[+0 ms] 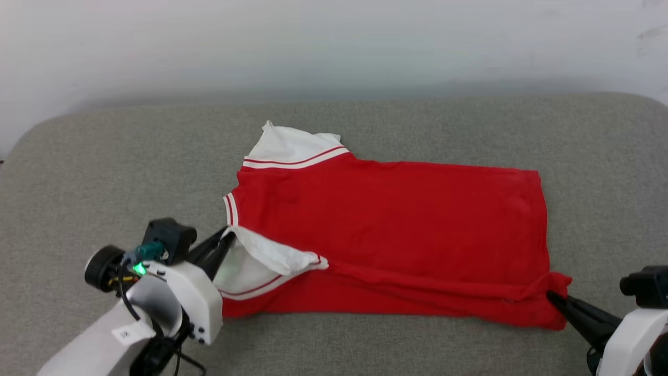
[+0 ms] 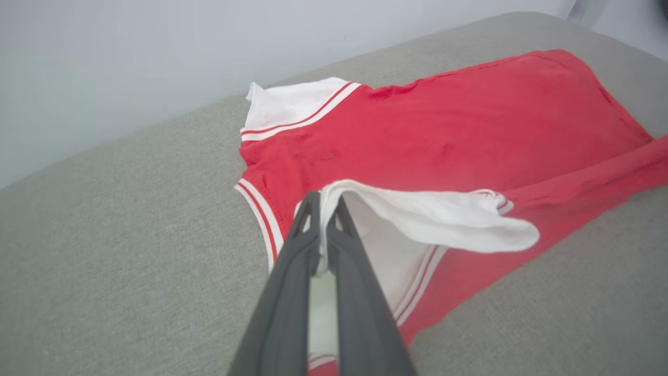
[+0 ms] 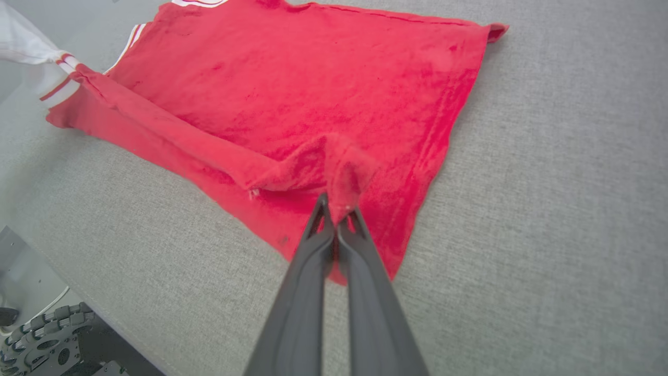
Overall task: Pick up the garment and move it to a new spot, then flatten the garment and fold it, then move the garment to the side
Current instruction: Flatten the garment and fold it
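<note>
A red shirt [image 1: 386, 230] is spread across the middle of the grey padded surface [image 1: 104, 167], with a plain red side turned up. Its striped neck trim [image 1: 230, 209] is pointed towards the surface's left end and its hem towards the right end. One white, red-striped sleeve [image 1: 292, 146] is laid flat towards the surface's back edge, where a pale wall [image 1: 334, 42] is met.

The other white sleeve [image 1: 266, 256], on the side nearer the surface's front edge, is raised off the surface and curled over the red cloth. Its edge is clamped by the left gripper [image 1: 227, 237], which is held over the front left part of the surface. In the left wrist view, white cloth [image 2: 428, 214] is seen pinched between the two dark fingers [image 2: 347, 245], which are drawn together on it [image 2: 323, 201].

The right gripper [image 1: 550, 296] is held over the front right part of the surface. Its fingers are pressed together on the hem corner [image 1: 556, 284] nearest the front edge. In the right wrist view, a small peak of red cloth [image 3: 344, 172] is gathered at the fingertips [image 3: 338, 206].

Between the two grips, the shirt's near edge is raised into a long ridge along the surface's front side. The rest of the shirt [image 3: 313, 94] is left lying flat on the surface.
</note>
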Available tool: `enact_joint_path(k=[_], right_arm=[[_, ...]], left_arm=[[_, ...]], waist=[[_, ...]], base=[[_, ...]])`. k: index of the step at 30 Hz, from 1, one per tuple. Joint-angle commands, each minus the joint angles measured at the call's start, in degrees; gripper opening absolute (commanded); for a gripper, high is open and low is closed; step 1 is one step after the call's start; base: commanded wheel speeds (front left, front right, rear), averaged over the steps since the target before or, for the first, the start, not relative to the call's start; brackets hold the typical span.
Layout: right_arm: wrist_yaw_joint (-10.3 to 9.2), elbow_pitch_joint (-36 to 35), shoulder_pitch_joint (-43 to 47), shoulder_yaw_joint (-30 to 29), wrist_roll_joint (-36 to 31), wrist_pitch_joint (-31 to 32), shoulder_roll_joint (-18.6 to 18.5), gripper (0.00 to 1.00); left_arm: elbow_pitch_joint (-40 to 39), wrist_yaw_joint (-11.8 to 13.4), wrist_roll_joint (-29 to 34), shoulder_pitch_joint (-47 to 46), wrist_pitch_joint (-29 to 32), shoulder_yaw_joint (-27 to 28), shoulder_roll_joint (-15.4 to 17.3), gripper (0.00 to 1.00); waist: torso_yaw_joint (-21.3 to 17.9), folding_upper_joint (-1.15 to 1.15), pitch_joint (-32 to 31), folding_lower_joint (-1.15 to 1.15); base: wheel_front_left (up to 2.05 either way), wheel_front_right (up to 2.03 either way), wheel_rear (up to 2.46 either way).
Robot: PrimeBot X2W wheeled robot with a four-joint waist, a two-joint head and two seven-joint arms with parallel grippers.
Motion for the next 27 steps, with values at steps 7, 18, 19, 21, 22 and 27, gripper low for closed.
enact_joint_path(k=[7,18,19,21,22,27], right_arm=[[-0.07,1.56,-6.05,0.64,0.24,2.33,1.09,0.0],[-0.06,6.79,-13.59,2.95,-0.9,1.93,3.93,0.0],[-0.06,7.56,-14.1,3.16,-1.17,1.9,4.17,0.0],[-0.06,9.48,-14.96,3.63,-1.55,2.43,4.69,0.0],[-0.06,10.57,-15.36,4.0,-1.76,3.0,5.1,0.0],[-0.07,13.82,-16.99,5.2,-2.39,3.44,6.71,0.0]], left_arm=[[11.06,-2.94,2.33,-8.44,-2.17,-0.55,-4.1,0.0],[26.43,-6.52,3.01,-13.52,-5.3,-2.28,-9.38,0.0],[27.83,-6.97,2.92,-13.82,-5.54,-2.46,-9.88,0.0],[30.44,-7.78,2.94,-14.41,-5.84,-2.93,-10.65,0.0],[31.87,-8.09,2.9,-14.59,-5.99,-3.13,-11.03,0.0],[37.32,-9.63,2.89,-15.82,-7.45,-4.08,-13.01,0.0]], waist=[[-1.0,0.0,5.95,-0.01],[-1.33,0.0,10.37,-0.01],[-1.33,0.0,10.56,-0.01],[-1.36,0.0,10.92,-0.01],[-1.45,0.0,11.08,-0.01],[-1.57,0.0,11.44,-0.01]], base=[[0.0,0.0,0.0],[0.0,0.0,0.0],[0.0,0.0,0.0],[0.0,0.0,0.0],[0.0,0.0,0.0],[0.0,0.0,0.0]])
